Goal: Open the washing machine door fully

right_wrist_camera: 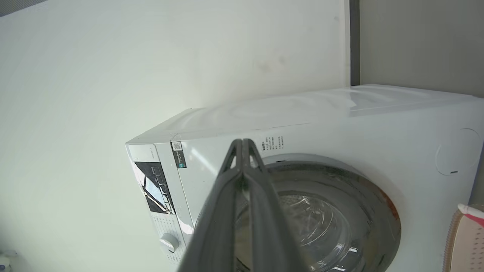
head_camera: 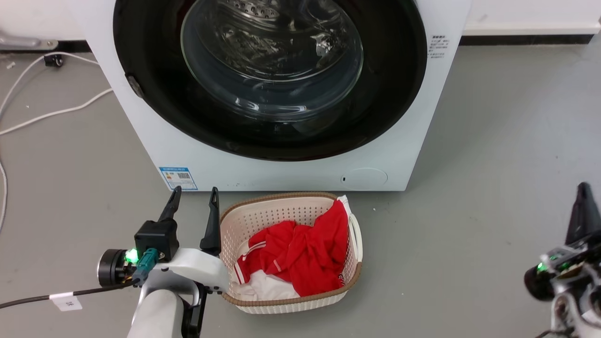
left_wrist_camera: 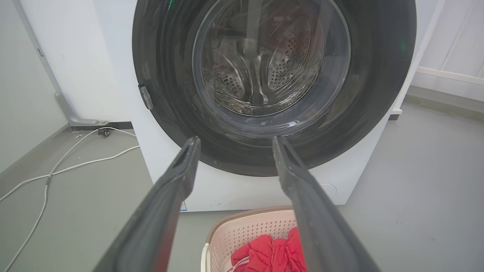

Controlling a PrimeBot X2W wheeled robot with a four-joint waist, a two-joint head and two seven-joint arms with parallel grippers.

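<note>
The white washing machine [head_camera: 291,171] stands on the grey floor ahead of me. Its round glossy black door [head_camera: 155,94] with the bulging glass bowl lies flat against the front, closed; a small grey tab [head_camera: 134,86] sits on its left rim. My left gripper [head_camera: 195,197] hovers open well above the floor, in front of the machine's lower left corner, with nothing between its fingers. From the left wrist the door [left_wrist_camera: 166,75] is ahead, beyond the spread fingers [left_wrist_camera: 181,166]. My right gripper [head_camera: 583,190] is at the lower right, shut and empty, and its wrist sees the door [right_wrist_camera: 378,211] sideways.
A beige perforated laundry basket [head_camera: 281,209] holding red and white clothes sits on the floor right in front of the machine, beside my left gripper. White cables [head_camera: 51,112] trail over the floor at the left. A white baseboard runs along the wall behind.
</note>
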